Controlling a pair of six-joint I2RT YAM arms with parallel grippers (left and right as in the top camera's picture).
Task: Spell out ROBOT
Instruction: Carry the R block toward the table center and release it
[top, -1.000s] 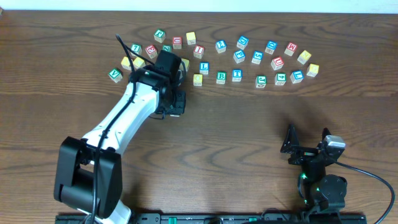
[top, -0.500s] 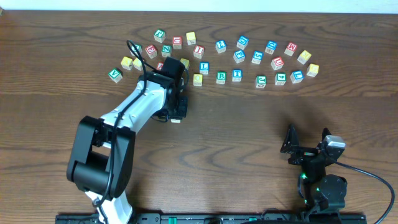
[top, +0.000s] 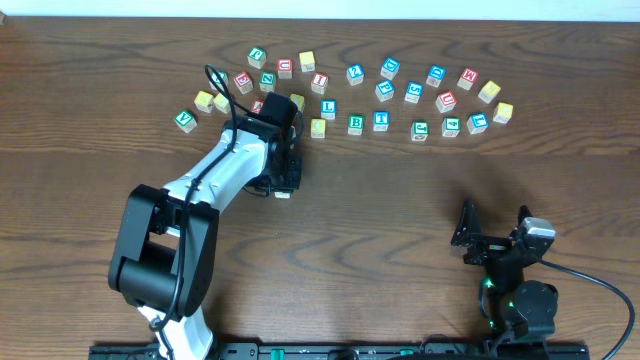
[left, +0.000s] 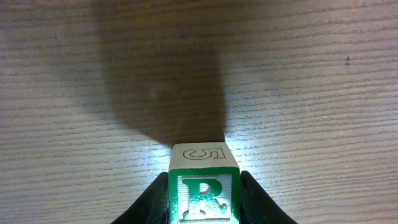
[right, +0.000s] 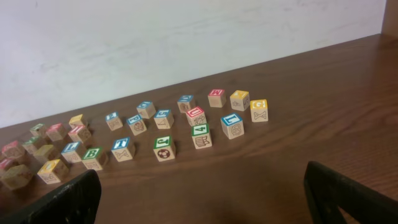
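My left gripper is shut on a wooden block with a green letter R, held between both black fingers just above the bare wood. In the overhead view only a pale corner of that block shows under the gripper. Several letter blocks lie in rows at the back of the table, among them a green B, a blue T and a blue L. My right gripper is open and empty near the front right, its fingertips wide apart in the right wrist view.
The block rows stretch from a green V block on the left to a yellow block on the right. The right wrist view shows the same rows in front of a white wall.
The left arm swung its elbow in and shifted the gripper slightly toward the front between one second and half a second ago. Since then nothing has moved.
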